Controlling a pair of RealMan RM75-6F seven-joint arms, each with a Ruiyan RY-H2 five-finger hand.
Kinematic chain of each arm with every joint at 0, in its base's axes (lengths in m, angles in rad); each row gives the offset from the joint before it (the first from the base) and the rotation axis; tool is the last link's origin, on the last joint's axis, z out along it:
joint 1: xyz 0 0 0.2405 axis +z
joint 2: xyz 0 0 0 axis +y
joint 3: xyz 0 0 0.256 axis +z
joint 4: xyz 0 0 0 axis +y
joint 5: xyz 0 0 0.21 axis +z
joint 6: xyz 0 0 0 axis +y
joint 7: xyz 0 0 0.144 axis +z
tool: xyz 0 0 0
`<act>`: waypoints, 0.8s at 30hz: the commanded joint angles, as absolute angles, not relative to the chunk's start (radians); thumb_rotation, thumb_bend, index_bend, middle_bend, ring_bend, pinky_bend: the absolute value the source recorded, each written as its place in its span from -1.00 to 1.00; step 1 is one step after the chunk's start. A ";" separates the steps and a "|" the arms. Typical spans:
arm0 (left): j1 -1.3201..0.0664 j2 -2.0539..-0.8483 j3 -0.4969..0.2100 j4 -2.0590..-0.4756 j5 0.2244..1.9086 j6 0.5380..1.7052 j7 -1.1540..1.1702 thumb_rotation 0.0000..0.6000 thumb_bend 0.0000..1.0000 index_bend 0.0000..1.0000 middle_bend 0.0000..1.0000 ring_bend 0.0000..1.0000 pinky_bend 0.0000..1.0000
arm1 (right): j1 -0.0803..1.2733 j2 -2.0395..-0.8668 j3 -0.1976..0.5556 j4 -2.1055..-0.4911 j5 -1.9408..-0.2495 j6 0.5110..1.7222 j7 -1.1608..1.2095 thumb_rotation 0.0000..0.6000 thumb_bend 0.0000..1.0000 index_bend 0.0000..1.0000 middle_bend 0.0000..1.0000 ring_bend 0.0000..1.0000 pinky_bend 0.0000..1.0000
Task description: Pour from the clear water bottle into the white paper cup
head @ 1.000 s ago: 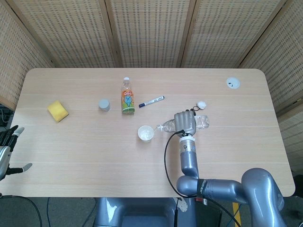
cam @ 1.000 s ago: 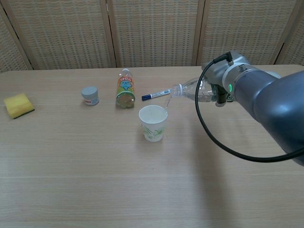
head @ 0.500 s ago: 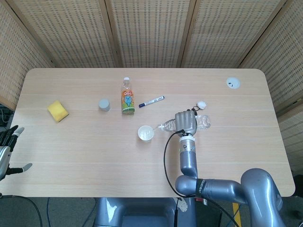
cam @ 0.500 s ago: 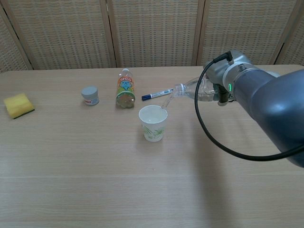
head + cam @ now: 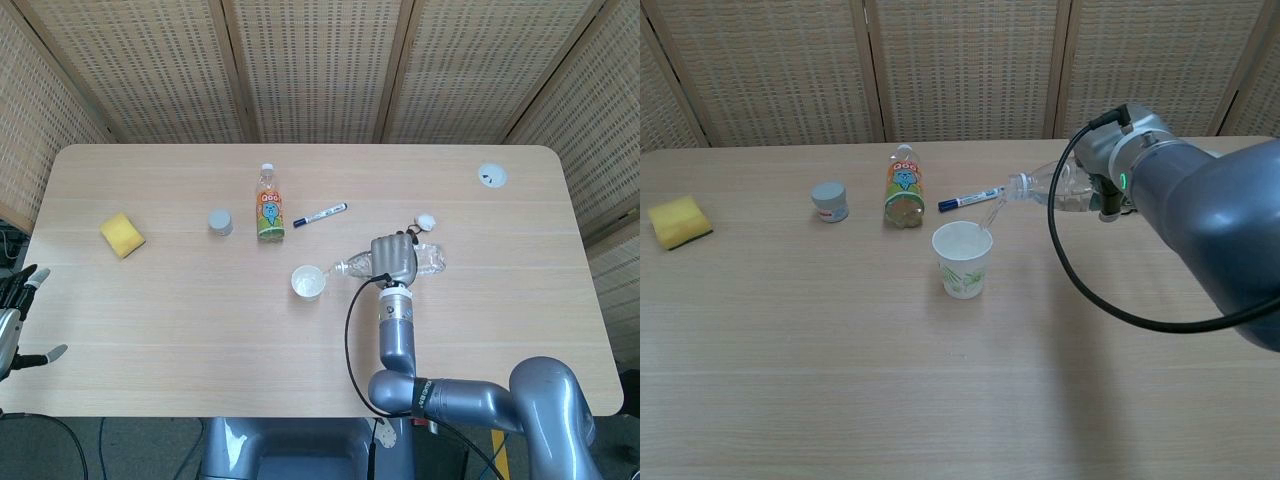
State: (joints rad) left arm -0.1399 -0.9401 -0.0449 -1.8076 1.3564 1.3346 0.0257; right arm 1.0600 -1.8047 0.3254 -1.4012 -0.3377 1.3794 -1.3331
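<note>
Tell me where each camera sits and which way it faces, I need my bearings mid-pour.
Head view: high above the near edge, looking down on the table; shows the right hand holding the clear water bottle, and the left hand over the table edge.
Chest view: low, facing across the table toward the wicker screens; shows the right arm only.
Both share the bottle and white paper cup.

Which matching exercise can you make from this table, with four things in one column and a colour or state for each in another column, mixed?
Things:
1. clear water bottle
2. sponge
3. orange drink bottle
4. white paper cup

States:
A. yellow, near the table's left end
B. lying flat on the table
C. upright, open top
D. tilted, held by the right robot hand

Pairs: 1-D, 2-A, 3-B, 4-C
</note>
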 commanded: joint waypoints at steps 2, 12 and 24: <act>-0.140 -0.940 -0.045 -1.807 1.357 1.335 0.024 1.00 -0.89 -1.00 -1.00 -1.00 -1.00 | 1.046 -1.805 0.355 -1.413 -0.353 1.358 -1.268 1.00 0.13 0.05 0.21 0.11 0.21; -0.142 -0.940 -0.044 -1.806 1.355 1.328 0.024 1.00 -0.89 -1.00 -1.00 -1.00 -1.00 | 0.972 -1.766 0.441 -1.457 -0.432 1.258 -0.968 1.00 0.13 0.05 0.21 0.11 0.21; -0.143 -0.944 -0.041 -1.810 1.359 1.330 0.036 1.00 -0.89 -1.00 -1.00 -1.00 -1.00 | 0.814 -1.664 0.399 -1.451 -0.651 1.012 -0.491 1.00 0.13 0.05 0.21 0.11 0.21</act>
